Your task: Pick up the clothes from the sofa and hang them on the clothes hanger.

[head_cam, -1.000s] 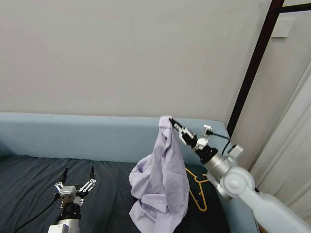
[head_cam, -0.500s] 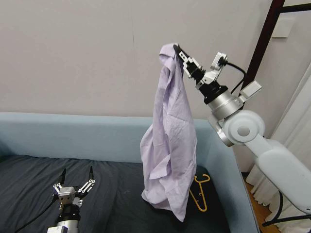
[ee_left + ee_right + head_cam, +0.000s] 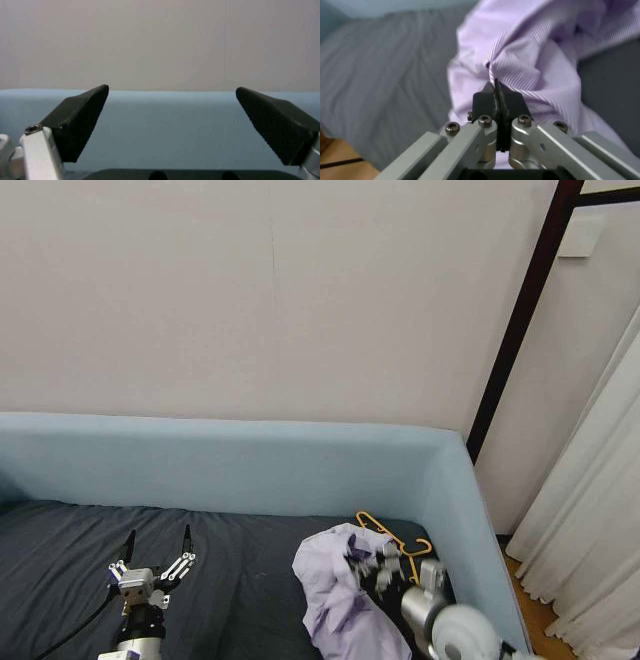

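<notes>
Lilac shirt (image 3: 330, 582) heaped on the sofa (image 3: 230, 465), pinched by the low right hand (image 3: 495, 87); left hand (image 3: 160, 534) roughly level, spread

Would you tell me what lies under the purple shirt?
The dark seat cushion shows around the shirt, which the right tool pinches. An orange hanger pokes out behind it, the rest covered.

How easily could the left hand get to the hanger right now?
Probably not easily: the left hand sits open far to the left, and the shirt, pinched by the right hand, lies between it and the hanger.
</notes>
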Available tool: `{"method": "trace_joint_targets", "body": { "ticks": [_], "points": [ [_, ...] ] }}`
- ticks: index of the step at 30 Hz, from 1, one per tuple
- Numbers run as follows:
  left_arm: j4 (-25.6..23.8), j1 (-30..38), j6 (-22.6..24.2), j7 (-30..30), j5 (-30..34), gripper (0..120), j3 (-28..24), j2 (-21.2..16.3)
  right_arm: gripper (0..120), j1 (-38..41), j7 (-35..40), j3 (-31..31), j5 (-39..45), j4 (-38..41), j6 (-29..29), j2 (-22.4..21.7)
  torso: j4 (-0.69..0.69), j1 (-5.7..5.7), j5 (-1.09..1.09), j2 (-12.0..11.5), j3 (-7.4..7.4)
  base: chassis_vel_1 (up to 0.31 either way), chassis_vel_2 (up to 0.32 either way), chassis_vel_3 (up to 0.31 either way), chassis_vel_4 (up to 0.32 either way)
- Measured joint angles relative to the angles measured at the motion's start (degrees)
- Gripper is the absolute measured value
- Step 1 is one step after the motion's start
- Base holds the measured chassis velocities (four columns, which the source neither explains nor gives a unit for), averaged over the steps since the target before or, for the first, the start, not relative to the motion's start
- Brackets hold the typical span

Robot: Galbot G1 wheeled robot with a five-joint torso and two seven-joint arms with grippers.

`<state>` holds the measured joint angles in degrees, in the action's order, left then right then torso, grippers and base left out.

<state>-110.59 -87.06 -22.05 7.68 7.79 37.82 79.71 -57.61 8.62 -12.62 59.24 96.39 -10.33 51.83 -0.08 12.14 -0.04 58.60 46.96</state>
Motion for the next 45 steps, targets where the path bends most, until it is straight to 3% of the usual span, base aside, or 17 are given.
{"method": "trace_joint_targets", "body": {
  "ticks": [8, 13, 20, 23, 25, 28, 29, 32, 38, 45],
  "points": [
    [0.3, 0.0, 0.0, 0.0, 0.0, 100, -0.4, -0.2, 3, -0.4, 1.8, 4.4, -2.9, -3.9, 3.9, 3.4, 0.02, 0.0, 0.0, 0.0, 0.0, 0.0, 0.0, 0.0, 0.0],
    [0.1, -0.4, -0.4, -0.1, -0.2, 100, -0.7, 0.0, 23, -1.2, 3.9, 7.9, -4.8, -1.1, 9.0, 3.8, 0.02, 0.0, -0.02, 0.0, 0.0, 0.0, 0.0, 0.0, 0.0],
    [-0.2, -1.0, -0.9, -0.3, -0.5, 100, -0.8, 0.1, 47, -4.6, 9.3, 9.2, -7.6, 1.9, 10.8, 3.4, 0.01, 0.0, -0.02, 0.0, 0.0, 0.0, 0.0, 0.0, 0.0],
    [-0.3, -1.2, -1.0, -0.3, -0.5, 100, -0.9, 0.0, 61, -8.3, 10.4, 8.4, -15.4, 4.0, 13.2, 2.9, 0.01, 0.0, -0.01, 0.0, 0.0, 0.0, 0.0, 0.0, 0.0],
    [-0.3, -1.2, -1.1, -0.3, -0.5, 100, -0.9, 0.0, 63, -9.4, 10.4, 7.6, -18.9, 4.7, 13.7, 2.6, 0.0, 0.0, -0.01, 0.0, 0.0, 0.0, 0.0, 0.0, 0.0],
    [-0.2, -1.3, -1.2, -0.3, -0.5, 100, -0.9, -0.1, 79, -10.9, 10.1, 4.0, -34.4, 4.5, 14.0, 2.1, 0.01, 0.0, -0.01, 0.0, 0.0, 0.0, 0.0, 0.0, 0.0],
    [-0.2, -1.3, -1.2, -0.3, -0.5, 100, -0.9, -0.1, 79, -10.9, 10.1, 4.0, -34.4, 4.5, 14.0, 2.1, 0.01, 0.0, -0.01, 0.0, 0.0, 0.0, 0.0, 0.0, 0.0],
    [-0.2, -1.2, -1.2, -0.3, -0.5, 100, -0.8, -0.4, 92, -9.7, 9.5, 1.2, -45.2, 1.9, 12.6, 1.9, 0.02, 0.0, -0.01, 0.0, 0.0, 0.0, 0.0, 0.0, 0.0],
    [-0.1, -1.2, -1.0, -0.3, -0.3, 100, -0.2, -0.7, 100, -7.3, 10.7, -2.1, -56.6, -2.1, 6.6, 1.2, 0.02, 0.01, -0.01, 0.0, 0.0, 0.0, 0.0, 0.0, 0.0],
    [0.1, -1.3, -0.9, -0.2, -0.3, 100, 0.0, -0.6, 100, -6.9, 14.1, -2.6, -58.6, -3.4, 2.6, 1.5, 0.01, 0.01, -0.01, 0.0, 0.0, 0.0, 0.0, 0.0, 0.0]
  ]
}}
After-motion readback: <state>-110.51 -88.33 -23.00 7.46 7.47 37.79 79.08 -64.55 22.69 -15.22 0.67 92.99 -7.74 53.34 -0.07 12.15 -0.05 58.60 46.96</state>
